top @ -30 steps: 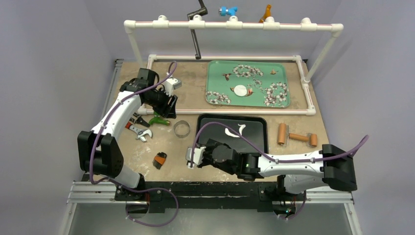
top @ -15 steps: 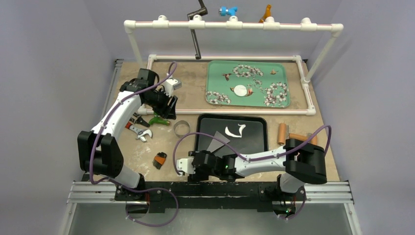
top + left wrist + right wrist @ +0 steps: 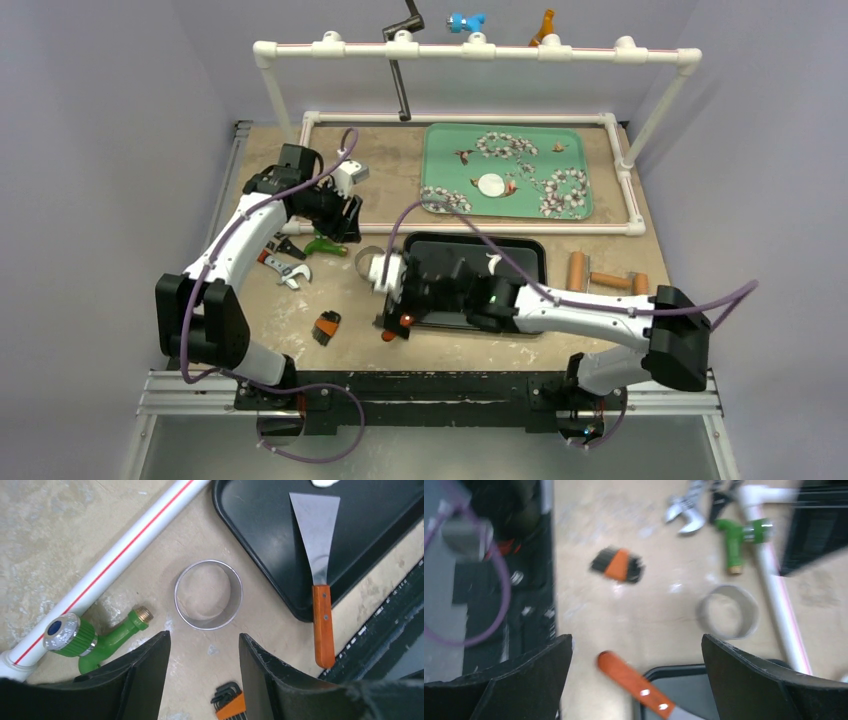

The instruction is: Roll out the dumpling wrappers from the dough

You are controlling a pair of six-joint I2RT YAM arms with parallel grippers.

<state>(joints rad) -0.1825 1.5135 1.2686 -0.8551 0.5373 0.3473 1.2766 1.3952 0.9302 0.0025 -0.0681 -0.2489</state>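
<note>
Tan table, cluttered. Wrapper lies on green tray at far side, well apart from both grippers. Left gripper jaws partly apart, empty, above ring cutter. Right gripper jaws wide, empty, over scraper handle.

One thin flat round white dough wrapper lies flat on the green tray with flower pictures, at the far side of the surface. It sits near the middle of the tray, between the white flower bunches. It looks smooth and whole.
</note>
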